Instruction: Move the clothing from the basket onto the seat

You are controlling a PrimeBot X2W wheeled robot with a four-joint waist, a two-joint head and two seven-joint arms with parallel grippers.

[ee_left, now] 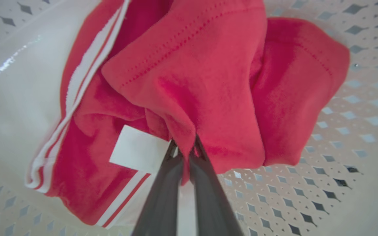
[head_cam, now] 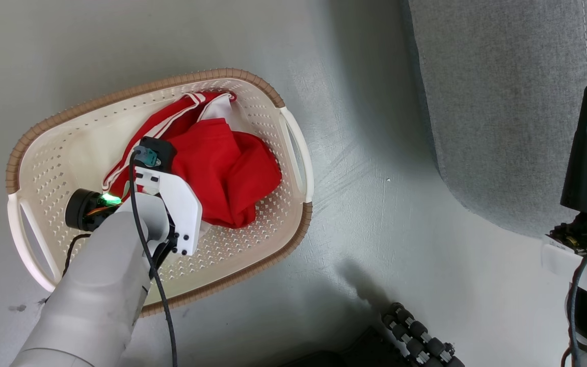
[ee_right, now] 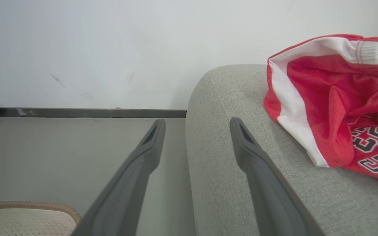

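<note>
The red clothing lies heaped in the middle of the basket, at the left of the head view. The left hand is pinched together on a fold of it, low centre of its wrist view. This looks like the grasp step. Next comes a lift clear of the rim and a carry across to the seat at the upper right. The right hand stands apart and empty at the seat's edge. Another red garment lies on the seat, its block lettering cut off and unreadable. A white patch on the clothing is blank.
</note>
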